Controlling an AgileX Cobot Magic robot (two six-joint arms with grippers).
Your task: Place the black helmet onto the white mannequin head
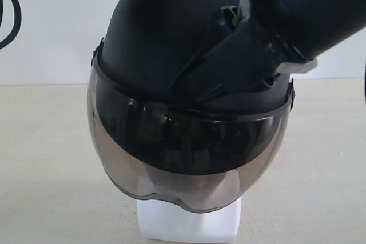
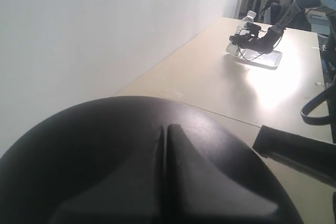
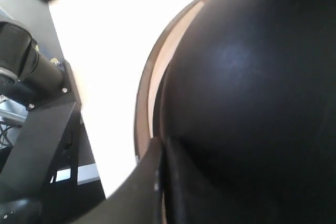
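Observation:
The black helmet sits over the white mannequin head. Its smoky visor hangs down in front and hides the face; only a pale chin shape shows through it. The head's white blocky base sticks out below. My right gripper lies shut against the helmet's right upper side. In the right wrist view the right gripper has its fingers together beside the helmet shell. My left gripper is shut, lying over the helmet dome.
The beige table runs to a white wall behind. In the left wrist view another arm stands over a clear tray far along the table. A black arm base shows beside the table edge.

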